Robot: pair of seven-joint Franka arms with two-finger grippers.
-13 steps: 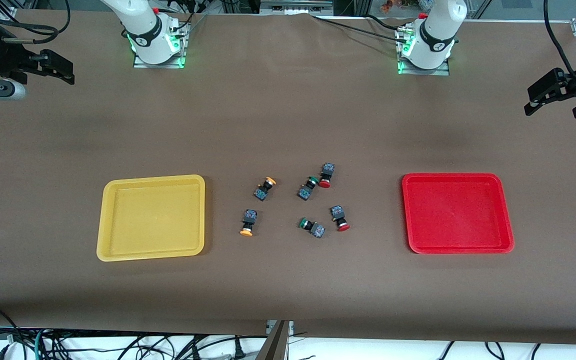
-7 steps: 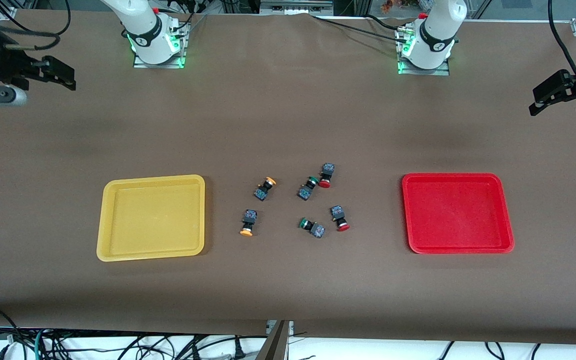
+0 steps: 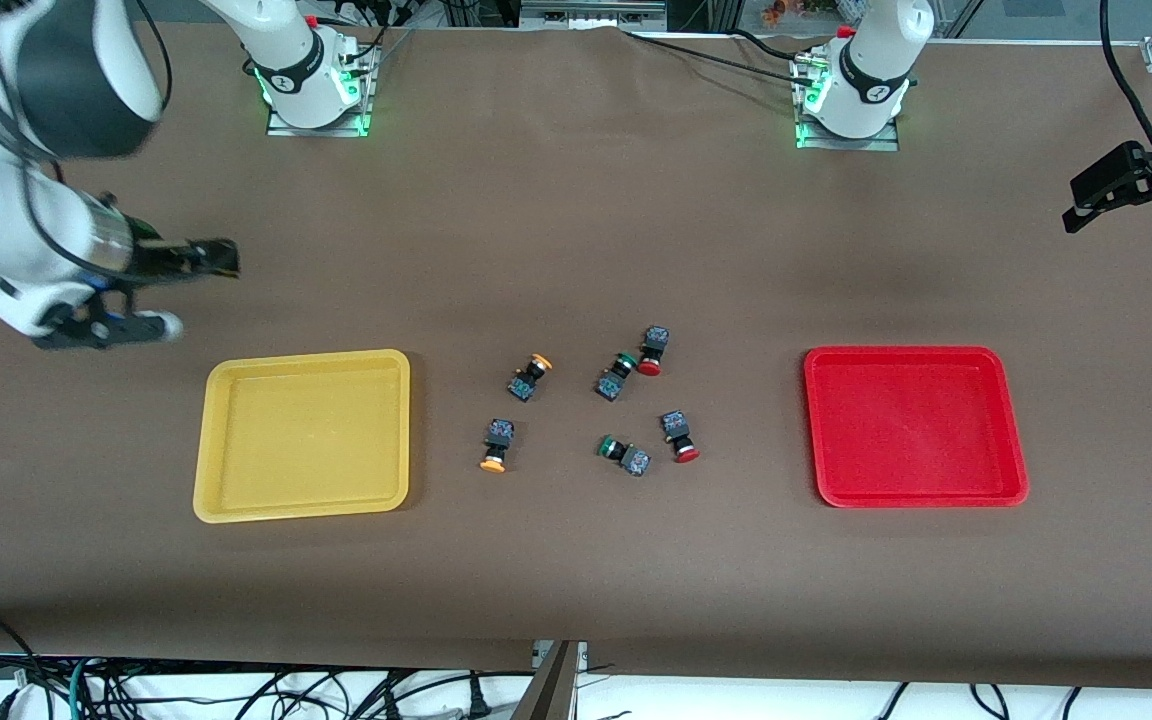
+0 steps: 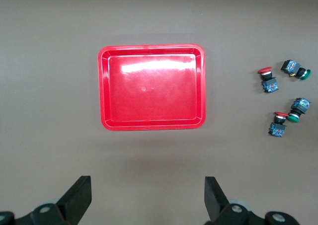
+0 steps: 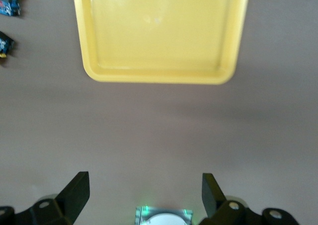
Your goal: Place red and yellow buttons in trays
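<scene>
**Q:** What are your fingers doing?

**Me:** Spread wide and empty, both pairs. My right gripper [image 3: 186, 285] is up over bare table at the right arm's end, just off the yellow tray [image 3: 302, 436]; its wrist camera looks down past parted fingertips [image 5: 77, 190] at that tray. My left gripper [image 3: 1131, 195] hangs over the table's edge at the left arm's end, waiting, with the red tray [image 4: 151, 87] below its open fingers [image 4: 79, 195].

**Q:** And the buttons?

**Me:** All lying loose on the table between the two trays, none in a tray. One yellow button [image 3: 530, 376] and another yellow button [image 3: 496, 445] lie toward the yellow tray; one red button [image 3: 652, 350] and another red button [image 3: 680, 436] toward the red. Two green buttons [image 3: 615, 374] [image 3: 622, 453] sit among the reds, and one looks to be touching the upper red, though I can't be certain.

**Q:** So which step?

**Me:** The first pick, I'd judge, not yet made. My right gripper should travel past the yellow tray, drop over a yellow button and close across its dark body.
</scene>
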